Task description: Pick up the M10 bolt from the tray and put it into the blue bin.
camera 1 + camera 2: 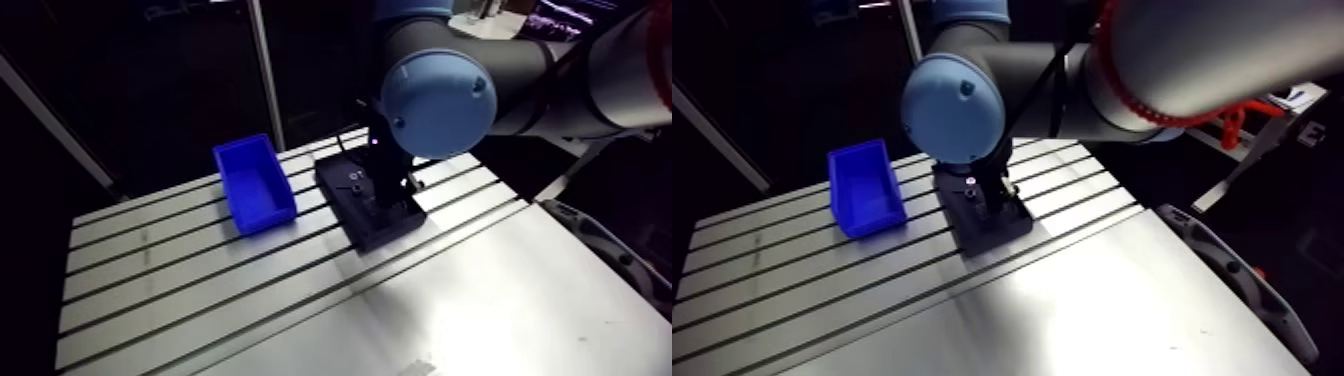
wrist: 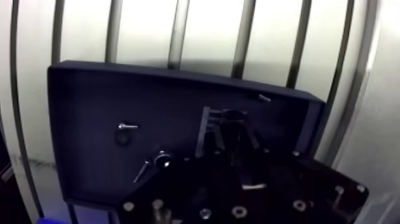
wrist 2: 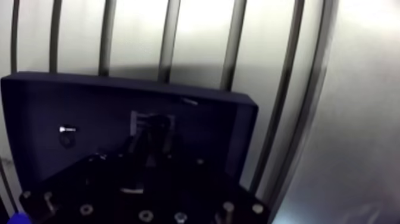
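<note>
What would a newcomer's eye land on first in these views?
The bright blue plastic bin stands out on the slotted aluminium table, beside the dark rectangular tray. The black gripper is down inside that tray, and small shiny fasteners lie on the tray floor beside it.

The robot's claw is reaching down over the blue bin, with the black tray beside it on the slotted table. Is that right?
No: the gripper reaches down over the black tray, and the blue bin stands beside it on the slotted table. The arm view shows it.
</note>
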`<state>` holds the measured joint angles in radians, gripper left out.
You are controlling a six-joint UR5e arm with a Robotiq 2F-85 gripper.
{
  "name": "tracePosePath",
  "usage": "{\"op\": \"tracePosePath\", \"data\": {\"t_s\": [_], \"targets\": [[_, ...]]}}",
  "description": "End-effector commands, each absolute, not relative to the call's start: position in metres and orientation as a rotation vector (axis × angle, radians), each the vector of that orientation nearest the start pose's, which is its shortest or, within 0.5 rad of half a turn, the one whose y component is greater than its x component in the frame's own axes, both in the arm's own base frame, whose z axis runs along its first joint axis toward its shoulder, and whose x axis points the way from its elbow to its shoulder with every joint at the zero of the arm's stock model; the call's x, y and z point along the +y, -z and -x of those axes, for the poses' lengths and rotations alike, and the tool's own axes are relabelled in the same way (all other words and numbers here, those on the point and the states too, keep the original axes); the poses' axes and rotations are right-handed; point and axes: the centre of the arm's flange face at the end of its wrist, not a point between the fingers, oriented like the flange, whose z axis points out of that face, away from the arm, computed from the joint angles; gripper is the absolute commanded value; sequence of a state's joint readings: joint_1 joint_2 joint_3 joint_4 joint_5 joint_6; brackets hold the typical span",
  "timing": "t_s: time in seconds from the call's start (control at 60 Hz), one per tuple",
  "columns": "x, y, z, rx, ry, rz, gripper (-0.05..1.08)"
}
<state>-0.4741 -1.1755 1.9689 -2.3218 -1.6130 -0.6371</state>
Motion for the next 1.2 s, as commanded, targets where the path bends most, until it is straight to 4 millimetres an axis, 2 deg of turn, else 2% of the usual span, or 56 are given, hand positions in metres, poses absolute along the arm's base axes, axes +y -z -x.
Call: {"op": "tracePosePath", "data": {"t_s": [0.017, 0.667, 1.2], "targets": [[0.1289, -0.1708, 0.5342, 2.370, -0.077, -2.010, 0.71], [0.1293, -0.1678, 0.5354, 2.368, -0.076, -2.005, 0.75], [0.1302, -0.1756, 0.5372, 2.389, -0.071, -2.002, 0.93]]}}
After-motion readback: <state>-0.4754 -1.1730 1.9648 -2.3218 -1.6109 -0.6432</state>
